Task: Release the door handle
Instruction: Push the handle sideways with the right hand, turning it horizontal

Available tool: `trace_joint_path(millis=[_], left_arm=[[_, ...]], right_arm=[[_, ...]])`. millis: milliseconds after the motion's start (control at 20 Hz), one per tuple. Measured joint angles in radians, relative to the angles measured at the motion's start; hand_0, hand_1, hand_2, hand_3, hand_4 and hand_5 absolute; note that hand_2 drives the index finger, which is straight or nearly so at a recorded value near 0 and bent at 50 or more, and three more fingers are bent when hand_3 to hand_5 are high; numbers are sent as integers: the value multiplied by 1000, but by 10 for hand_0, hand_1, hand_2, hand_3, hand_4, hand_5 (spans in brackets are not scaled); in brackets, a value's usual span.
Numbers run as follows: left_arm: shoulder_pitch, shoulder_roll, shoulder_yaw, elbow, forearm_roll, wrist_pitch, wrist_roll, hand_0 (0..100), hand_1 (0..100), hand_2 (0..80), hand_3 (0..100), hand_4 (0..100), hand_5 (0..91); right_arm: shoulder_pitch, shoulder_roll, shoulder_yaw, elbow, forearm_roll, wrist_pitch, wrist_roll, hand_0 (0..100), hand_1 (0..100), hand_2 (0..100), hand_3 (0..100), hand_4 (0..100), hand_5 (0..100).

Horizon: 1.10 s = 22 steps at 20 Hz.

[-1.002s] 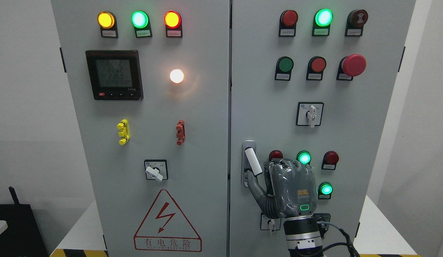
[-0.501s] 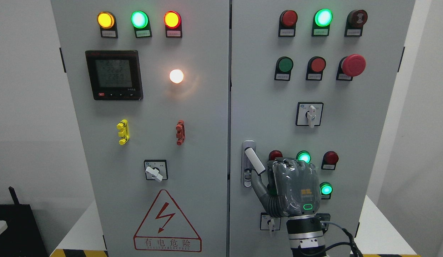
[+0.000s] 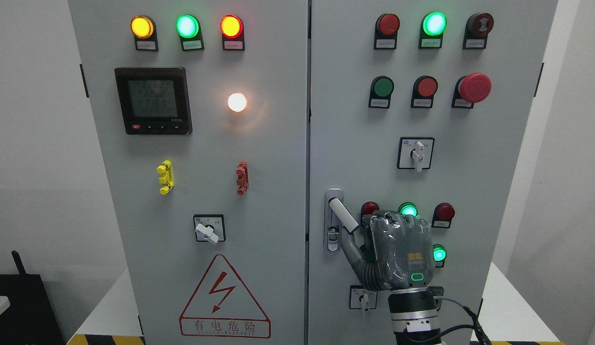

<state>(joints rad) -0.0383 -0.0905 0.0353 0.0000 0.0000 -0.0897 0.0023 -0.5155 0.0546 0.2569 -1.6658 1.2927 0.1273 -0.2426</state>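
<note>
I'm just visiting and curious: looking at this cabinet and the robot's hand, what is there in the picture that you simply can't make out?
All in the head view:
- Whether the right hand grips the white door handle: its back faces the camera and hides the fingers.
- The indicator lamps behind the hand: partly covered.
- The meter display digits: too blurred to read.
- The small labels under the lamps: too small.
- The left hand: out of view.
- The cabinet's base: cut off by the bottom edge.

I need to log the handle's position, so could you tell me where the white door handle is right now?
In the head view, the white door handle sits at the right door's left edge, tilted out of its lock plate, just left of the right hand.
</note>
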Motion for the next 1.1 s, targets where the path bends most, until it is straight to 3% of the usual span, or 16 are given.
trace_joint_path(millis=[1102], left_arm=[[0,0,0,0,0,0,0,120,389,0,0,0,0]], right_arm=[[-8,-3,-9,-5,-5,-1,3,567,531,1000,1000,1000,992]])
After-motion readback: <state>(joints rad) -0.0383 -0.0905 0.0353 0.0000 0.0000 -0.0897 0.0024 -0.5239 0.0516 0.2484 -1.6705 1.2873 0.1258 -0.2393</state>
